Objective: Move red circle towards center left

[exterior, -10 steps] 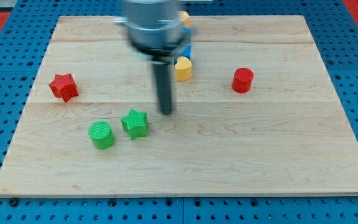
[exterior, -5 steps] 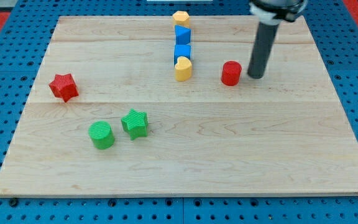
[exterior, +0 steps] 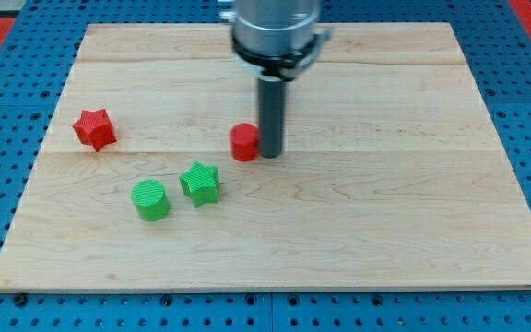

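The red circle (exterior: 243,142) sits near the middle of the wooden board (exterior: 413,231), a little left of centre. My tip (exterior: 271,154) stands right against the circle's right side, touching it or nearly so. The arm's body above hides the yellow and blue blocks at the view's top centre.
A red star (exterior: 94,128) lies at the left. A green star (exterior: 200,183) and a green circle (exterior: 150,200) lie below and left of the red circle. The board's left edge is past the red star.
The red circle has slid left and slightly down from right of centre to left of centre. My tip followed it on its right side. The arm now covers the yellow and blue blocks.
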Controlling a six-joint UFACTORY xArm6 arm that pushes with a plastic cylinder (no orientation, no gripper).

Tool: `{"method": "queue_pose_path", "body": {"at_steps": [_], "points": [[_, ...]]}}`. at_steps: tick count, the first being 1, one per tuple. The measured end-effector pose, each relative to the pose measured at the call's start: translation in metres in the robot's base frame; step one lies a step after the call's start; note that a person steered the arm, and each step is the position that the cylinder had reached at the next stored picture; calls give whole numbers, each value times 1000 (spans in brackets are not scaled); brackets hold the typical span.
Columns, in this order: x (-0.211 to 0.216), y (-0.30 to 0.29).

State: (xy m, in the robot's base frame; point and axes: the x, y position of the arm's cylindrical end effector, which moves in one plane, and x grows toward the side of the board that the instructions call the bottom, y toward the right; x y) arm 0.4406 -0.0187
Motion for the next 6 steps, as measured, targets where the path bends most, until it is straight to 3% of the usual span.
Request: {"method": "queue_pose_path", "body": {"at_steps": [1,4,6], "points": [[-2,-52],[-4,-56],[-20,-108]]}}
